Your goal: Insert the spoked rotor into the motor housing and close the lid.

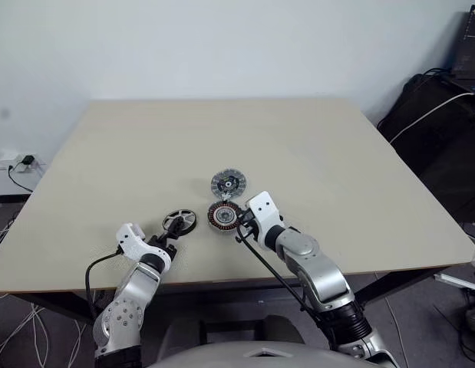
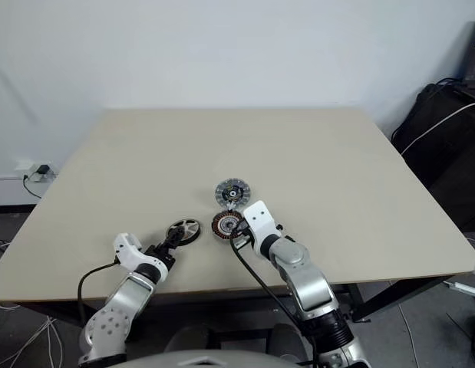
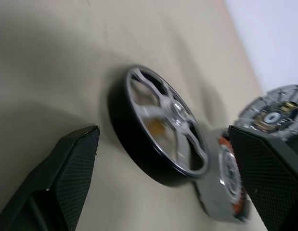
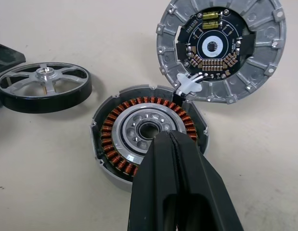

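Note:
The spoked rotor [image 1: 179, 221], a silver wheel with a dark rim, lies flat on the table near the front edge. My left gripper [image 3: 163, 132] is open, with one finger [image 3: 67, 183] on each side of the rotor and neither touching it. Just right of the rotor sits the motor housing [image 4: 139, 127], copper windings facing up. My right gripper [image 4: 170, 137] is shut on nothing, its tips over the near side of the winding ring. The lid [image 4: 221, 48] stands tilted behind the housing against its far rim, its circuit-board face up.
The beige table [image 1: 314, 153] stretches wide behind and to both sides of the parts. Its front edge [image 1: 222, 282] runs just below my grippers. Black bags and cables [image 1: 437, 115] stand off the table's right side. A wall socket [image 1: 22, 162] sits at the left.

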